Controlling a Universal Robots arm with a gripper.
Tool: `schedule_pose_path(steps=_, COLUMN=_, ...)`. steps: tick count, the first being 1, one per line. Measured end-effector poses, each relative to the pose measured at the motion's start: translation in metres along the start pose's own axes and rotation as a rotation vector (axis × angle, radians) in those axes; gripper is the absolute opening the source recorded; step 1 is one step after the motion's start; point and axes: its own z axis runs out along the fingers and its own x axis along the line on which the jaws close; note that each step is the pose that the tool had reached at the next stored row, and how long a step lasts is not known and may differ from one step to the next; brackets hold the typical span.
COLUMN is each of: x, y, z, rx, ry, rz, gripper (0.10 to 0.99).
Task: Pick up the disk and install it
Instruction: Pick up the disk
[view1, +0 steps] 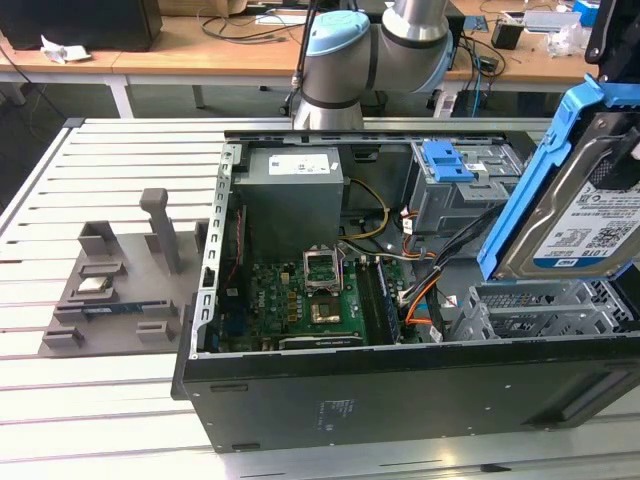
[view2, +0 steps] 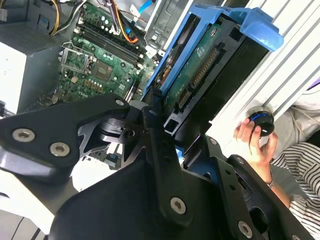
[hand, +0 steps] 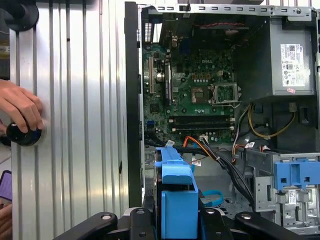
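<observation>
The gripper (hand: 176, 222) sits closest in both wrist views, its black fingers (view2: 159, 150) closed on the disk (hand: 177, 192) from both sides of the blue caddy. In the second wrist view the disk (view2: 200, 65) shows its green circuit side and connector edge. In the exterior view the disk (view1: 575, 200) hangs tilted at the upper right of the frame, at the exterior view's right. Its label faces the camera, over the right end of the open case (view1: 400, 400). Whether its lower edge touches the silver bay (view1: 540, 310) beneath it I cannot tell.

The case's black wall runs along the lower frame. Behind it lies the green motherboard (view1: 320, 290), with the grey power supply (view1: 290, 190) above it in the frame and black and orange cables (view1: 420, 290) to its right. Farther back, a metal cage (view1: 470, 195) carries a lone blue bracket (view1: 447, 160).

At the exterior view's left, a grey fixture (view1: 110, 290) rests on the slatted table (view1: 80, 420). In the first wrist view a hand (hand: 20, 107) rests on a black knob (hand: 22, 135) on those slats, beside the case. The arm (view1: 370, 50) rises at top centre, in front of a desk (view1: 200, 55) strewn with cables
</observation>
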Motion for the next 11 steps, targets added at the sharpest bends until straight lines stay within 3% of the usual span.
schedule_pose_path(steps=5, x=-0.0001, y=-0.0070, z=0.0013, rx=0.000, ry=0.0036, rz=0.000, gripper=0.365)
schedule_pose_path(steps=11, x=0.0000, y=-0.0123, z=0.0091, rx=0.000, ry=0.0069, rz=0.000, gripper=0.365)
